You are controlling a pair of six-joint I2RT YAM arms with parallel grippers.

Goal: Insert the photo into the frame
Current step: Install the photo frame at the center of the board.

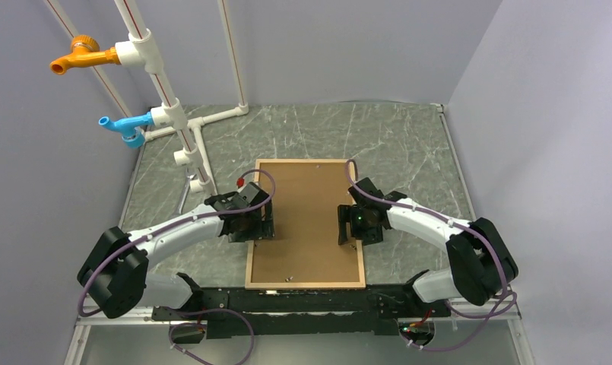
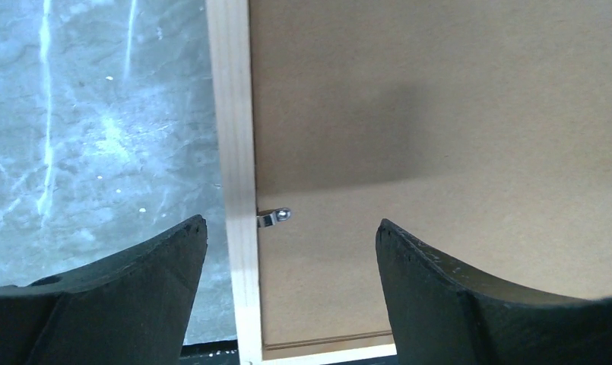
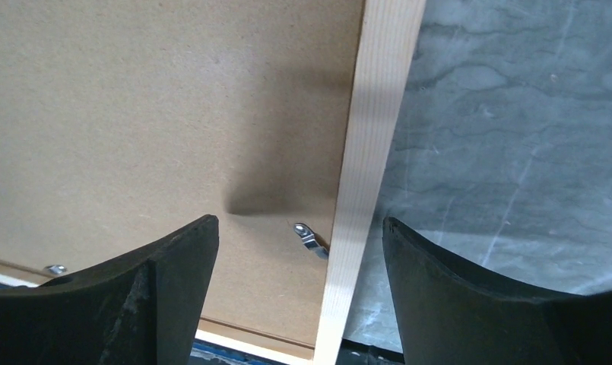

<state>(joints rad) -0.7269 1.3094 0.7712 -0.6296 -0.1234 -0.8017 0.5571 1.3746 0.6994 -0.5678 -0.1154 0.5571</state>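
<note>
frame (image 1: 306, 286) | backing board (image 1: 306, 205) fills it (clip (image 2: 272, 217) at edge) | pipes (image 1: 159, 80) far-left

Grey-green marbled table top (image 1: 409, 144)
A thin light-wood rectangular frame (image 1: 310, 285) lies flat on it, a brown backing board (image 1: 306, 205) filling it; white plastic pipework (image 1: 169, 114) stands far left.

The left hand (image 1: 258, 228) and right hand (image 1: 352, 226) face each other, pointing down, jaws spread wide.

You've got a grey-green marbled tabletop (image 1: 409, 144) spreading out around the left gripper (image 1: 253, 228). Pale lilac walls (image 1: 348, 46) stand on three sides. Beyond it and to its left is a white pipe rack (image 1: 182, 137) with an orange tap (image 1: 78, 55) and a blue tap (image 1: 124, 128). Light is soft and even.
</note>
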